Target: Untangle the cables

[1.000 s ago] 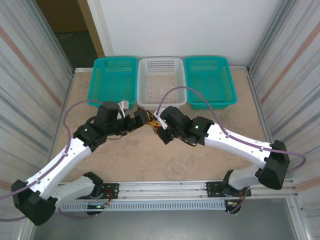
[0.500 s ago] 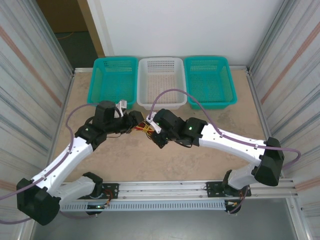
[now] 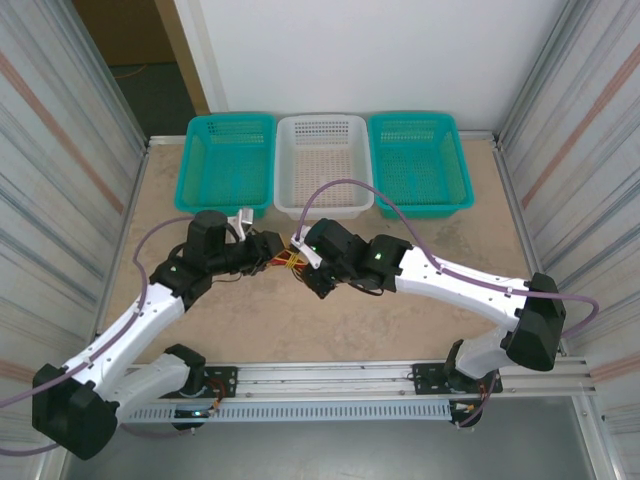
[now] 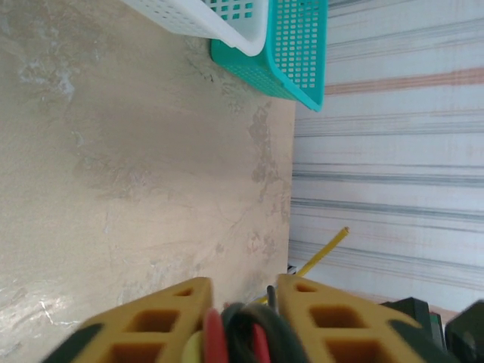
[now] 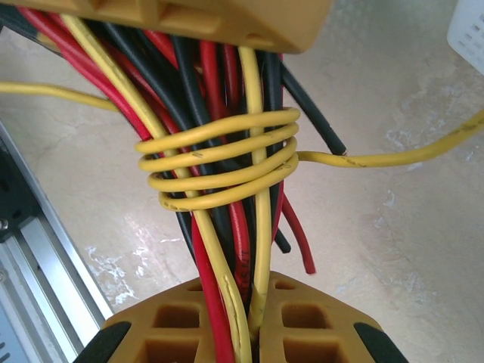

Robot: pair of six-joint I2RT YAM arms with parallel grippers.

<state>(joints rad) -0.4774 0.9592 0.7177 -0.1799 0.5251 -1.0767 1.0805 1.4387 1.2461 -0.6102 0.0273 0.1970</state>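
Note:
The cables (image 3: 291,259) are a bundle of thin red, black and yellow wires stretched between my two grippers over the middle of the table. In the right wrist view a yellow wire coils several times around the cables (image 5: 219,162). My right gripper (image 5: 253,289) is shut on one end of the bundle, near the table centre (image 3: 312,266). My left gripper (image 4: 242,295) has red, black and yellow cables (image 4: 249,336) packed between its yellow fingers. It sits just left of the bundle (image 3: 269,250). One yellow wire end (image 4: 325,252) sticks out past the left fingers.
Three baskets line the far edge: a teal basket (image 3: 232,118), a white basket (image 3: 322,118) and a second teal basket (image 3: 415,116). Corrugated walls (image 3: 60,150) close both sides. A metal rail (image 3: 330,372) runs along the near edge. Bare tabletop (image 3: 300,320) lies below the grippers.
The left gripper's jaws have closed around the bundle. The right gripper and the cables have shifted a little to the left.

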